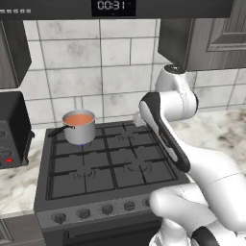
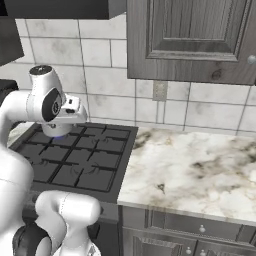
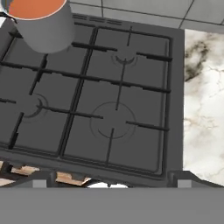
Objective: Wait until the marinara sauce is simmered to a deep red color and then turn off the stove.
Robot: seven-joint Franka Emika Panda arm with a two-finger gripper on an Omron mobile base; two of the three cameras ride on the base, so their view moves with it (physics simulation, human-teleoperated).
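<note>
The marinara sauce (image 1: 79, 118) is a smooth orange-red disc in a small steel saucepan (image 1: 80, 130) on the back left burner of the stove (image 1: 110, 163). A faint blue flame glows under the pan. A row of round knobs (image 1: 106, 209) lines the stove's front. In the hand view the sauce (image 3: 37, 6) sits at the top left, over the black grates (image 3: 118, 87). My gripper (image 3: 111, 183) hangs above the stove's front right part, open, with nothing between its widely parted fingertips (image 3: 40, 181). It is well apart from the pan.
A black box (image 1: 12, 129) stands on the counter left of the stove. A marble counter (image 2: 195, 170) stretches to the right, under dark wood cabinets (image 2: 195, 40). A clock display (image 1: 114, 6) glows above the stove. My folded arm (image 1: 168, 134) hides the stove's right edge.
</note>
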